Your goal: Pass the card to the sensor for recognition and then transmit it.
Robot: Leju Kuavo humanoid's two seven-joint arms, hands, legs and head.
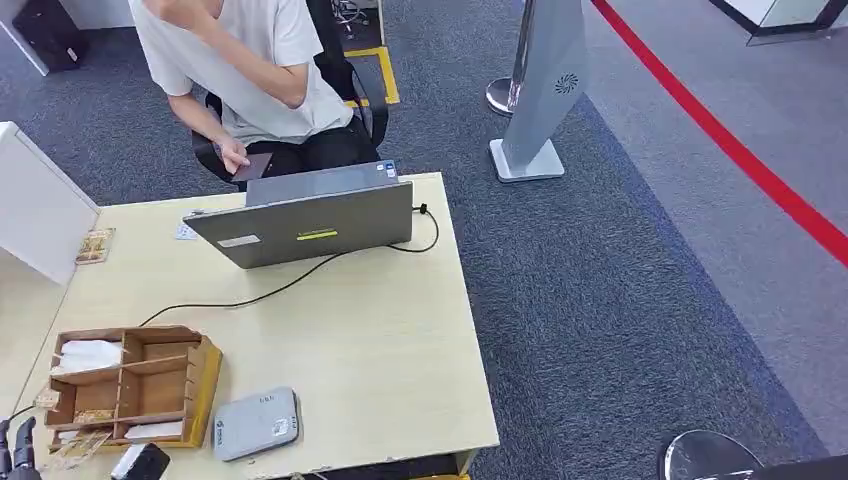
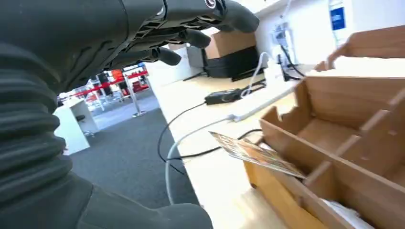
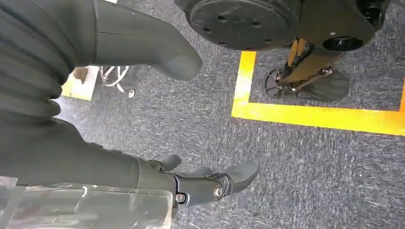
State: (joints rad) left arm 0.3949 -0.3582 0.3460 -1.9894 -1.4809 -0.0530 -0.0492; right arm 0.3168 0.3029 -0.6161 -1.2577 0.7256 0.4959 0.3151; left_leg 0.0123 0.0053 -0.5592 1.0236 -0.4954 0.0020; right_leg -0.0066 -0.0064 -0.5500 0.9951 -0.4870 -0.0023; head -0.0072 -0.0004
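A patterned card (image 2: 253, 153) sticks out at a slant from a corner slot of the wooden organizer (image 2: 334, 143). In the head view this card (image 1: 75, 448) is at the near left corner of the organizer (image 1: 130, 385). The grey flat sensor box (image 1: 256, 423) lies on the table just right of the organizer. My left hand (image 1: 18, 445) hovers at the table's near left corner; its fingers (image 2: 191, 36) are spread above and short of the card, holding nothing. My right hand (image 3: 157, 179) hangs over the carpet with fingers apart and empty.
A person (image 1: 250, 70) sits behind a grey laptop (image 1: 310, 225) at the table's far side; its black cable (image 1: 300, 280) crosses the tabletop. A small black part of my left arm shows above the front edge. A white partition (image 1: 35, 205) stands at left; a stand (image 1: 540, 90) at right.
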